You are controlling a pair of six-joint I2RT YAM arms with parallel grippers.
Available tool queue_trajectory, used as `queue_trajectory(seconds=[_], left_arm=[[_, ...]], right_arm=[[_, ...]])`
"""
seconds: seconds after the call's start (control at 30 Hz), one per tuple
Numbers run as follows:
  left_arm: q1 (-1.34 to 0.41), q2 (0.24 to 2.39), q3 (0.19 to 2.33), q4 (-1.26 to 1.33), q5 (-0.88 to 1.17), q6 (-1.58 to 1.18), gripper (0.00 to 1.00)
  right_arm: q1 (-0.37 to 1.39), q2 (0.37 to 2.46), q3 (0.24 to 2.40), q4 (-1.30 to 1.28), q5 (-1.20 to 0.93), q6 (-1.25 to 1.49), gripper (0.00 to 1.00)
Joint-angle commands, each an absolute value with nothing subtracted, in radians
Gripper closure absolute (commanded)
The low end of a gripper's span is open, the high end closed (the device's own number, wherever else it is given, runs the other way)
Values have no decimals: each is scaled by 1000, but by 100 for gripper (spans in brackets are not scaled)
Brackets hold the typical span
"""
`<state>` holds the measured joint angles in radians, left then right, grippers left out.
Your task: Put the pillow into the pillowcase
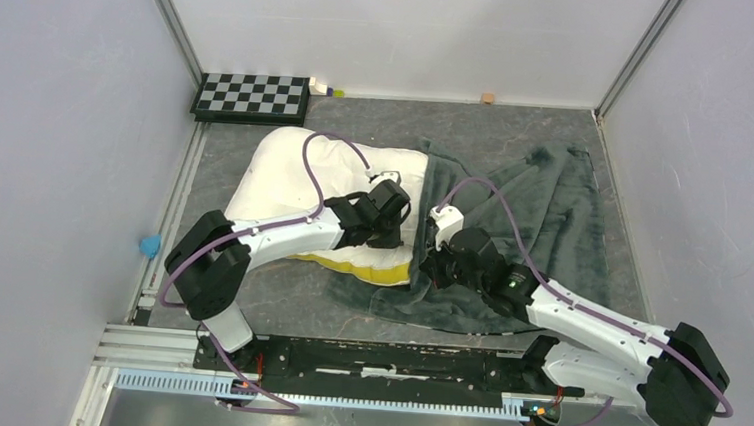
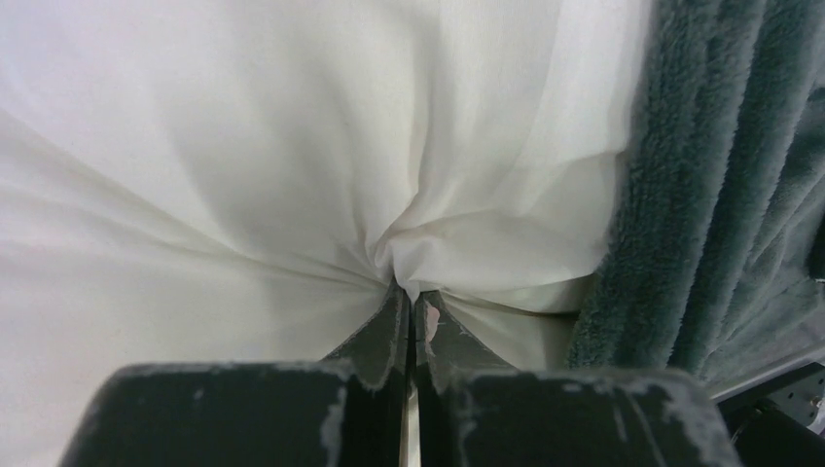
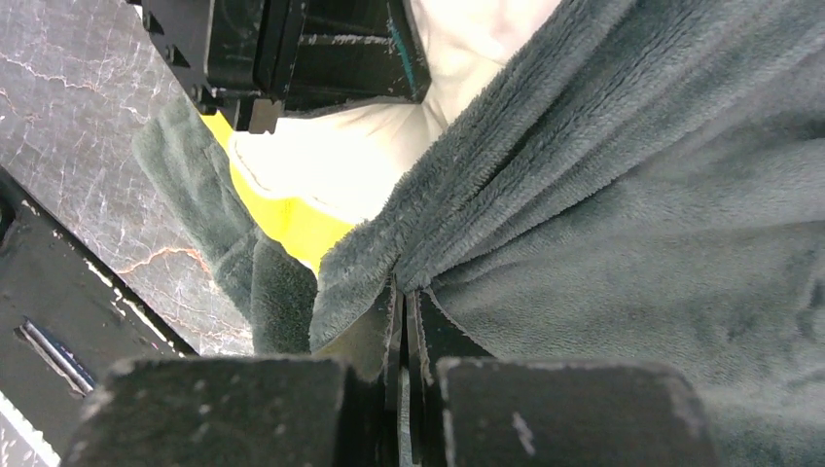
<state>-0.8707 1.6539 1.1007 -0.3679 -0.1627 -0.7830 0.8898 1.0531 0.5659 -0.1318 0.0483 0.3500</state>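
Overhead, a cream-white pillow [image 1: 285, 182] lies on a dark marbled table [image 1: 519, 128], just on the near side of a black-and-white checkerboard [image 1: 252, 96] that sits at the table's far left corner. The pillow is plump and creased, and a yellow band [image 1: 369, 265] shows along the edge farthest from the checkerboard.

The pillowcase [image 1: 543, 215] is spread out flat to the right of the checkerboard and nearer the arms than it, with its grey-green plush face up. Its left edge overlaps the end of the pillow that points away from the checkerboard, and some plush fabric also lies under the yellow edge.

The left gripper [image 1: 395, 226] reaches across the pillow from the checkerboard's side. In its wrist camera, the left gripper [image 2: 411, 321] is clenched on a pinch of the white pillow [image 2: 243, 146] cover, and folds fan out from the fingertips. The plush pillowcase [image 2: 720, 195] hangs just beside that pinch, on the side away from the checkerboard.

The right gripper [image 1: 430, 262] sits just beyond the left one, farther from the checkerboard. In its wrist camera, the right gripper [image 3: 402, 311] is clamped on the folded rim of the pillowcase [image 3: 632, 195]. Beyond that rim, toward the checkerboard, the pillow's yellow band [image 3: 292, 219] and white cover show partly wrapped by plush fabric, with bare table [image 3: 78, 126] alongside.
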Motion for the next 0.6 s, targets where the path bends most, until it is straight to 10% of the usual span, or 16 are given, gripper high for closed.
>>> queue_trajectory(seconds=[0.0,0.3,0.57], left_arm=[[-877,1612,1080,-347,-203,-826,98],[-879,1517,1094,-407,-221,-788,73],[-866,1432,1197,-526,-272,-723,34]], right_arm=[[900,1014,593,-140,96,360,98],[880,937,663,-227,244,343,34],[791,1044,851,-281,307,303,23]])
